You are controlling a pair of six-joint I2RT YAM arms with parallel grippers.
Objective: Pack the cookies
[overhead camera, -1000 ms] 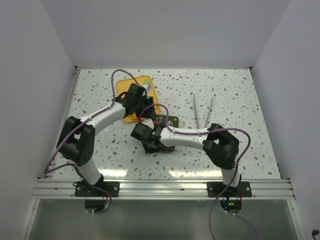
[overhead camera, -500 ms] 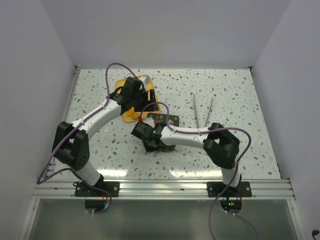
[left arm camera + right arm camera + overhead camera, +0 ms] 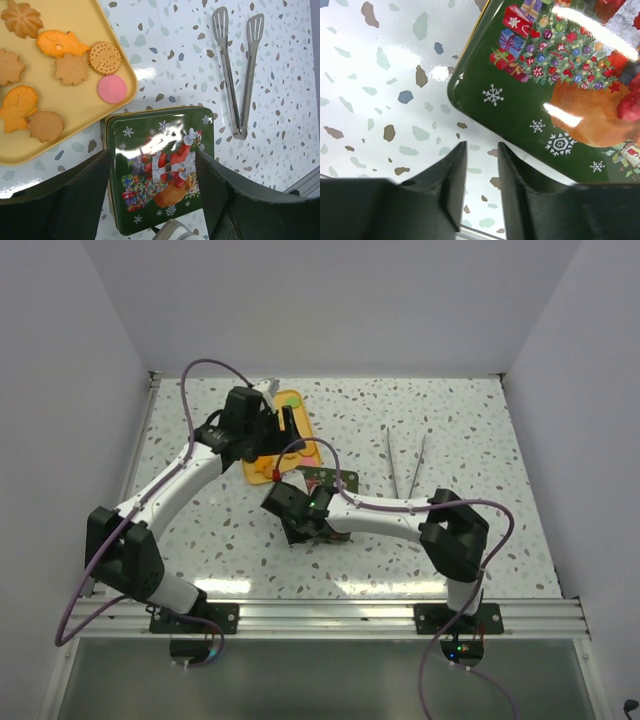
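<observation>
Several cookies lie on a yellow tray: orange-brown flower, fish and round shapes, plus one pink round cookie. A green Santa tin lies shut next to the tray's near corner. My left gripper hangs high over the tin and the tray edge, wide open and empty. In the top view it is over the tray. My right gripper sits low beside the tin's corner. Its fingers are a narrow gap apart with nothing between them.
Metal tongs lie on the speckled table to the right of the tin; they also show in the top view. The tin is partly under the right arm's wrist. White walls close the sides and back.
My left arm has swung left and back, lifting its gripper from the tray's near side to high over its middle. The right arm has barely moved.
</observation>
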